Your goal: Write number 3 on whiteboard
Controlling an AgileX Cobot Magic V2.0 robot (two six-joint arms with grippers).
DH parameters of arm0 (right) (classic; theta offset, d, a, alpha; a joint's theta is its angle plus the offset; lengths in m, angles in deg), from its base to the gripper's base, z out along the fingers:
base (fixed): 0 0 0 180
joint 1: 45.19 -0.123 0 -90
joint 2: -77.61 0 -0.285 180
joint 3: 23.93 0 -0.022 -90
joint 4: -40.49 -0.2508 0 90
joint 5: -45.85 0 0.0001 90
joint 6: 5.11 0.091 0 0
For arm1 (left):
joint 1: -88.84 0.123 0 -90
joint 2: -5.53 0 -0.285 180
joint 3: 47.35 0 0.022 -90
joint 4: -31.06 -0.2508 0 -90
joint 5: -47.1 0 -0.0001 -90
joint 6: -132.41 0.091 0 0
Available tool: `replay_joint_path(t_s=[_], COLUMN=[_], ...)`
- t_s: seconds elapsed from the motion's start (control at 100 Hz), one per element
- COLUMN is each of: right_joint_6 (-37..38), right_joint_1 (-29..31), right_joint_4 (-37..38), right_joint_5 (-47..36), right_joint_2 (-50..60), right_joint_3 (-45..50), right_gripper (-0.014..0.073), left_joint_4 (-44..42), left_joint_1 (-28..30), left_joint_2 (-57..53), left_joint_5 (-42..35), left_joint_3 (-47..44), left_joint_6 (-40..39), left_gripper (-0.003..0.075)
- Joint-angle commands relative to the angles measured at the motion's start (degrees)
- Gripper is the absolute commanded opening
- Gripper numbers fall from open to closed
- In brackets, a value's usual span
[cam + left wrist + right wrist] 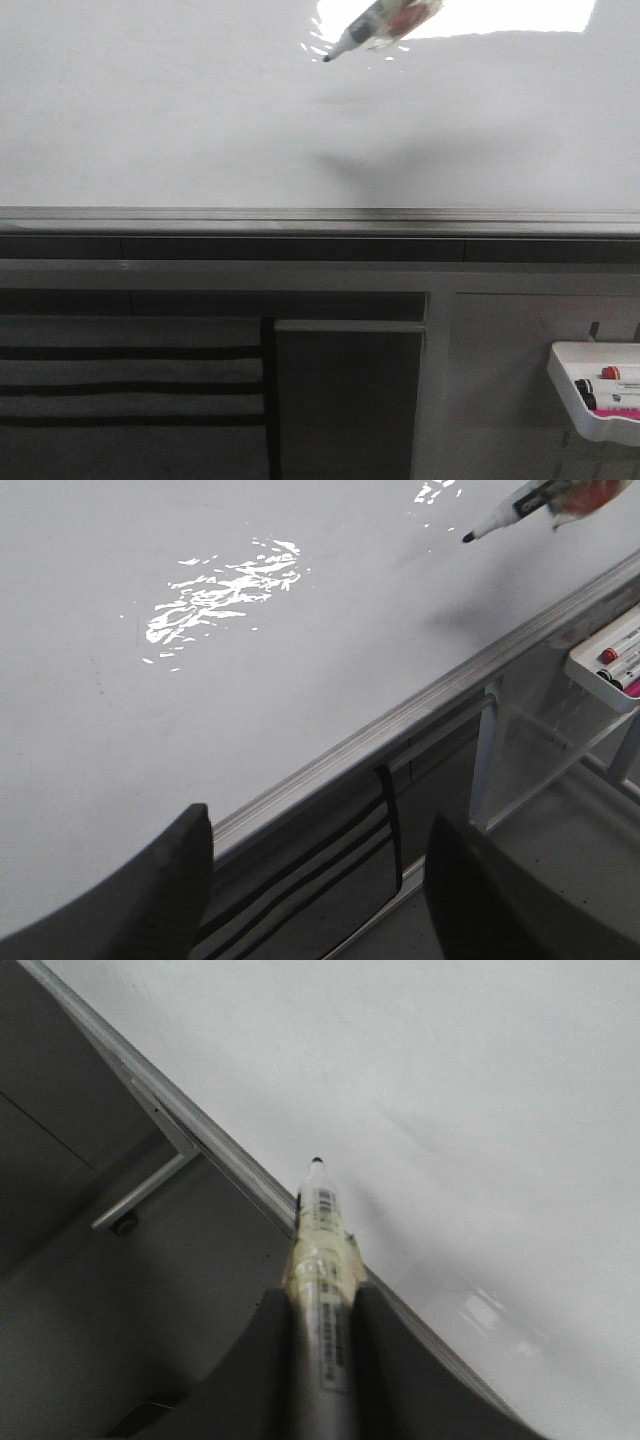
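Observation:
The whiteboard (200, 120) is a large glossy white board with a grey metal edge strip; it also shows in the left wrist view (200, 680) and the right wrist view (480, 1110). No drawn 3 shows on it. My right gripper (322, 1305) is shut on a white marker (322, 1250) with tape round its barrel. The marker (375, 25) hangs at the top of the front view, its black tip pointing down-left, above the board; it also shows in the left wrist view (510, 508). My left gripper (320, 880) is open and empty over the board's near edge.
A small white tray (600, 405) with several markers hangs at the lower right below the board; it also shows in the left wrist view (610, 665). Glare patches lie on the board (220, 590). A dark striped panel (130, 370) sits under the board's edge.

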Motion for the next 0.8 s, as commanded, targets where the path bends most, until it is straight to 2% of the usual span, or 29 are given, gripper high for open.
replay_joint_path(t_s=[0.0, 0.23, 0.37, 0.53, 0.62, 0.79], right_joint_6=[2.5, 4.0, 4.3, 7.1, 7.0, 7.0], right_joint_1=[-1.8, -1.4, -1.0, 1.8, 1.2, -2.2], right_joint_4=[2.8, 4.3, 8.2, 10.1, 10.1, 10.1], right_joint_5=[-3.5, -7.4, -9.2, -5.9, -2.6, -10.2], right_joint_2=[-1.7, -6.8, -8.0, -6.9, -7.0, -8.6], right_joint_3=[-4.6, -6.9, -6.9, -6.7, -5.2, -2.9], right_gripper=[0.0027, 0.0027, 0.0027, 0.0027, 0.0027, 0.0027], left_joint_4=[1.6, 1.6, 1.6, 1.6, 1.6, 1.6], left_joint_1=[0.3, 0.3, 0.3, 0.3, 0.3, 0.3], left_joint_2=[0.0, 0.0, 0.0, 0.0, 0.0, 0.0], left_joint_5=[-3.9, -3.9, -3.9, -3.9, -3.9, -3.9], left_joint_3=[1.6, 1.6, 1.6, 1.6, 1.6, 1.6], left_joint_6=[-0.5, -0.5, -0.5, -0.5, -0.5, -0.5], left_gripper=[0.0426, 0.0426, 0.0426, 0.0426, 0.0426, 0.0426])
